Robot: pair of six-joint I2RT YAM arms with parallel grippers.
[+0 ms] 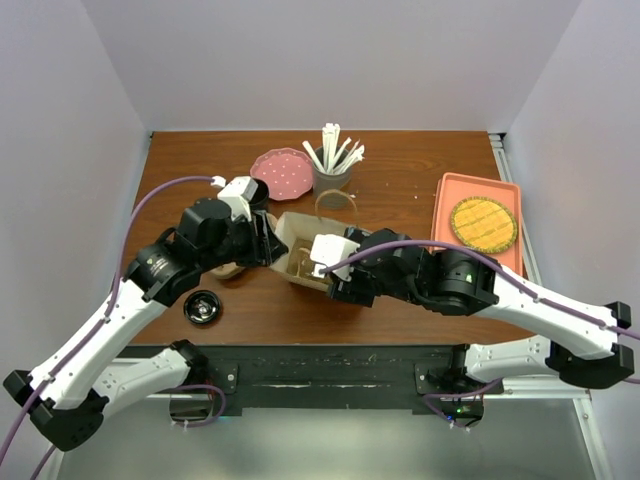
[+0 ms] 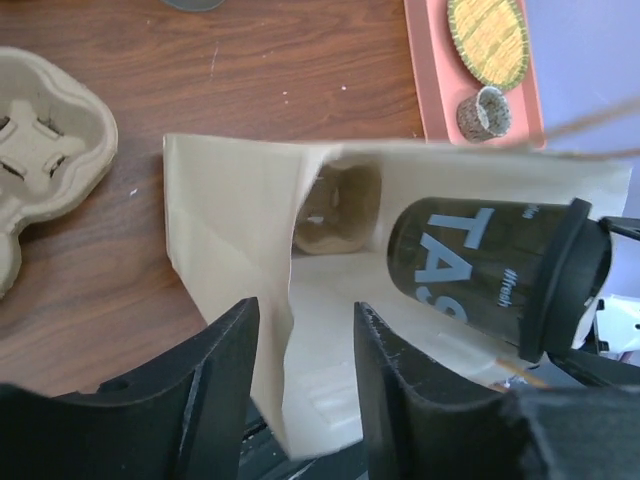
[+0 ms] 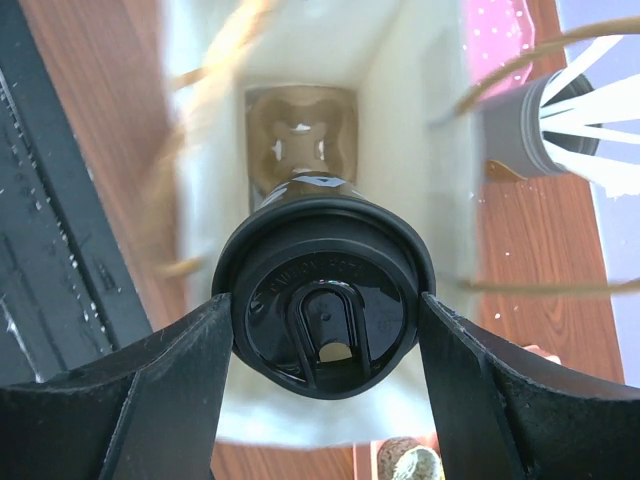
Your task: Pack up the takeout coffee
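So right now the right gripper [image 3: 325, 308] has the coffee cup [image 3: 325, 265] clamped by its black lid, one finger pressed on each side of the rim. The cup points bottom-first into the open mouth of the paper bag [image 2: 225, 200], and the left wrist view shows the white lettering on its side. At the far end of the bag sits a cardboard cup holder [image 3: 298, 135]. Can't tell whether the cup touches it.

The left gripper [image 2: 307, 318] is at the bag's left edge with its jaws parted. The paper rim runs through the gap and neither finger is visibly pinching it.

Other stuff on the table [image 1: 400, 170]:
- a second cardboard holder [image 2: 45, 140] just beside the bag
- a loose lid [image 1: 203, 309] near the front edge
- a pink plate [image 1: 282, 172] toward the back
- an orange tray [image 2: 428, 95] with a woven mat [image 2: 487, 38] on it
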